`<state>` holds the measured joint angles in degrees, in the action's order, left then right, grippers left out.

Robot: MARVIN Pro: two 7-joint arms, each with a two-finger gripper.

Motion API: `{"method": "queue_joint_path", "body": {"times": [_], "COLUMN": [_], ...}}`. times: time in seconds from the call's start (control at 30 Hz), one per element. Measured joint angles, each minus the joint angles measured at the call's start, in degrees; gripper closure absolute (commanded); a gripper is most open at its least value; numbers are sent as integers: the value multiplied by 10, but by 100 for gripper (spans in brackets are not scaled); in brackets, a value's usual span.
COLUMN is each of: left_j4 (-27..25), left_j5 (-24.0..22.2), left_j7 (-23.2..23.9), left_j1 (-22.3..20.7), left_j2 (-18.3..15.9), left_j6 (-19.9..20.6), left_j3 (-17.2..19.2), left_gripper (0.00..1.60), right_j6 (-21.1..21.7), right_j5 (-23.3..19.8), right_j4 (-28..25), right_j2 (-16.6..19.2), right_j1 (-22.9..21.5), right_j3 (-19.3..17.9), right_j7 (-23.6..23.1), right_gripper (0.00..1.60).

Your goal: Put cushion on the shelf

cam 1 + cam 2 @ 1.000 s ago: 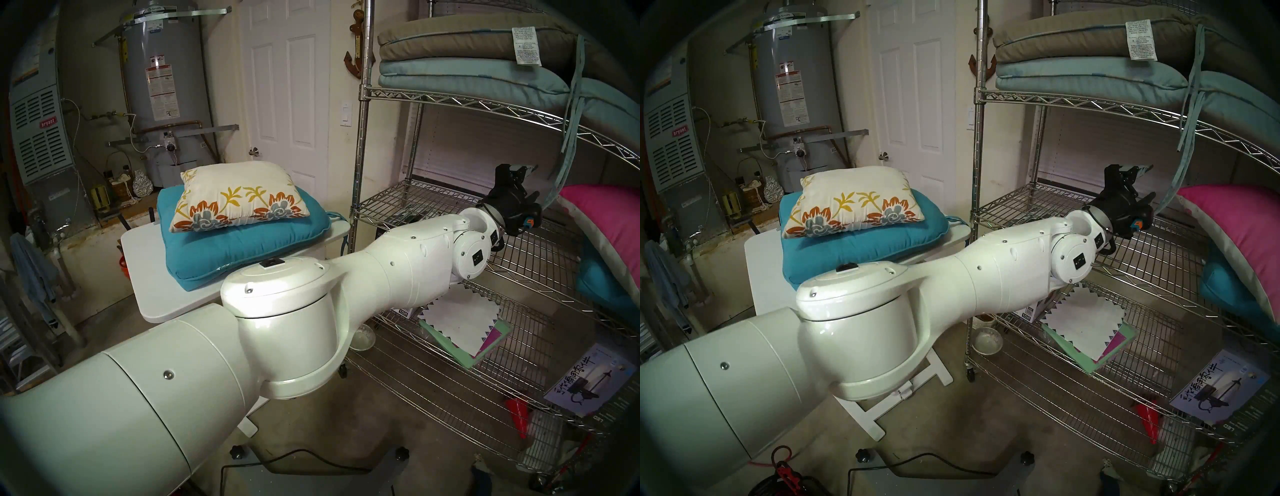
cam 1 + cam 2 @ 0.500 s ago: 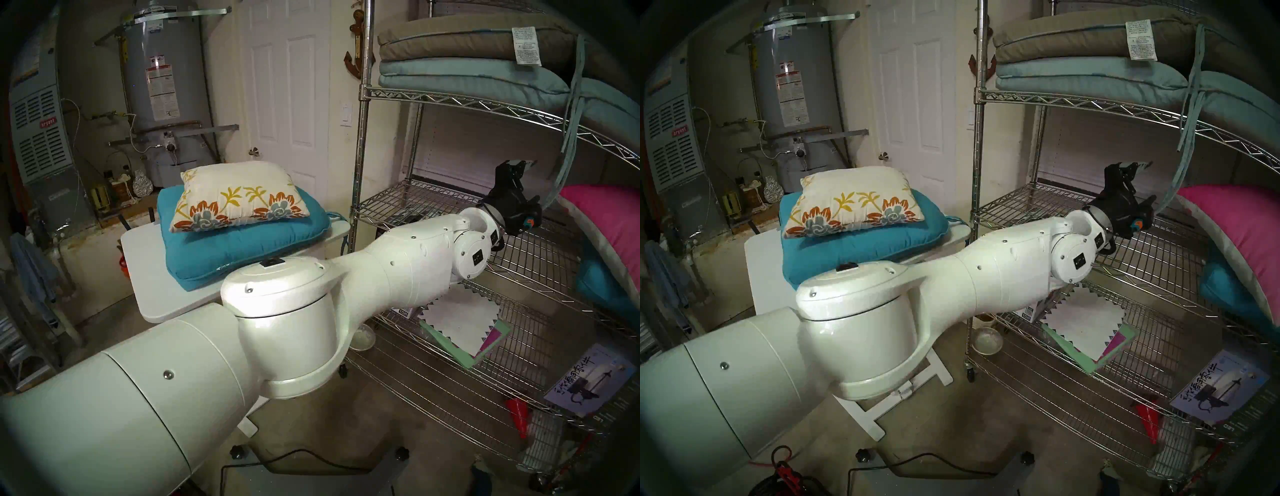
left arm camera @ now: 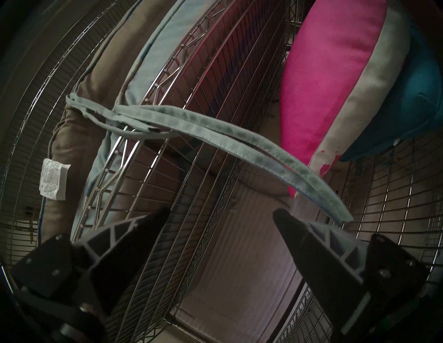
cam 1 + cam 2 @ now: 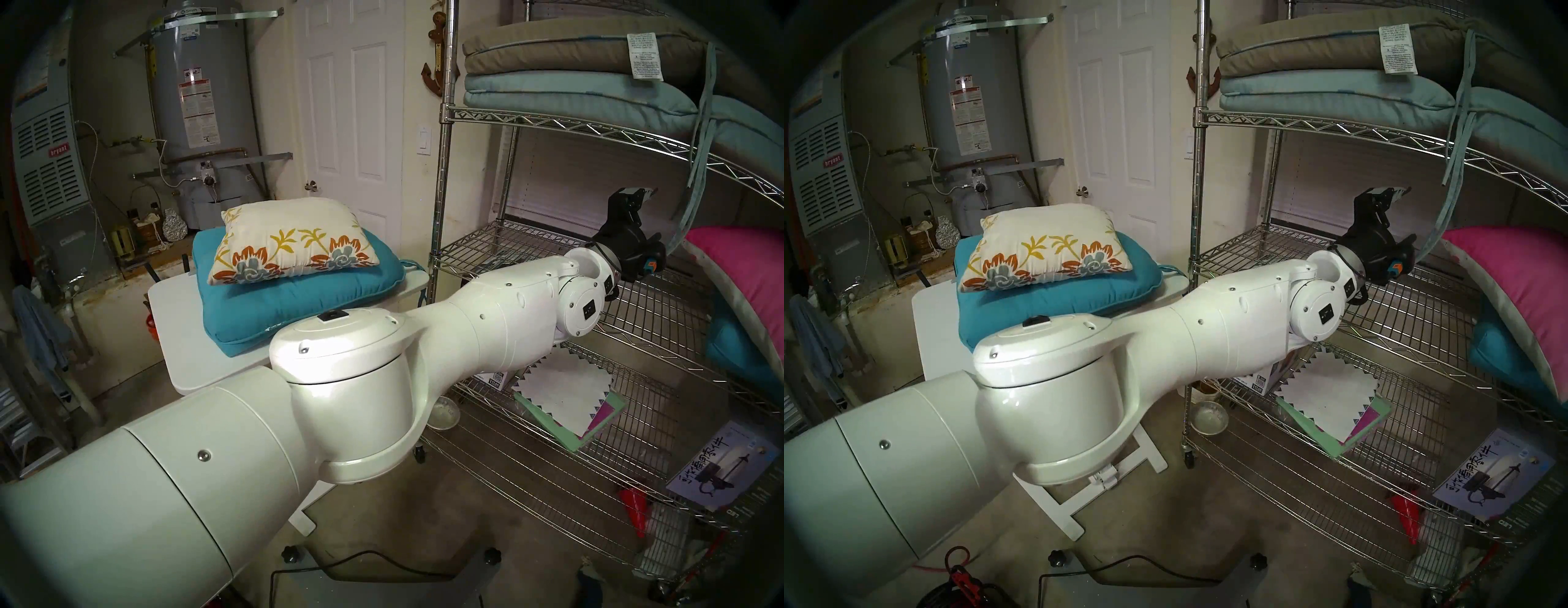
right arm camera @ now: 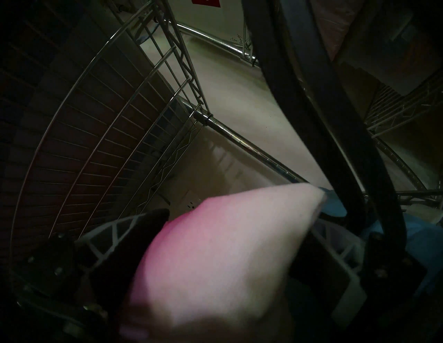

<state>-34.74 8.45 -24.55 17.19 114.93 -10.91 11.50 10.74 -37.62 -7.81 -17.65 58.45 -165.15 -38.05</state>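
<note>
Nearest, the right jaws stand wide about a corner of the pink-to-white pillow [image 5: 215, 251]; the view is blurred, so I cannot tell whether they grip it or merely flank it. The left jaws are spread apart and empty, raised inside the shelf [image 4: 441, 170], with a pale blue tie strap [image 3: 239, 143] hanging just ahead of them.

The tier above the bottom one carries a printed booklet [image 4: 721, 471] and loose papers [image 4: 564, 403]. The middle tier has the pink pillow leaning on a teal cushion [image 4: 729, 352] at its right end, with bare wire to the left. The top tier carries stacked seat pads [image 4: 572, 55].

Farthest, the cushion [image 4: 292, 242] is not yet picked up: it lies on a second teal cushion [image 4: 297, 305] on the white counter [image 4: 178, 322]. The left arm should probably back out clear of the strap and post, then grip one edge of the floral one alone.
</note>
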Motion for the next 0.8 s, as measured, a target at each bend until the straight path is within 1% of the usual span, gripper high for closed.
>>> {"method": "queue_joint_path", "body": {"times": [0.8], "left_j4": [-29], "left_j5": [-2], "left_j7": [-11], "left_j1": [-5], "left_j2": [0], "left_j6": [39], "left_j3": [-14], "left_gripper": [0], "right_j6": [2], "right_j5": [-46], "right_j4": [0], "right_j2": [-5], "right_j1": [40], "right_j3": [0], "right_j7": [-44], "right_gripper": [0]}}
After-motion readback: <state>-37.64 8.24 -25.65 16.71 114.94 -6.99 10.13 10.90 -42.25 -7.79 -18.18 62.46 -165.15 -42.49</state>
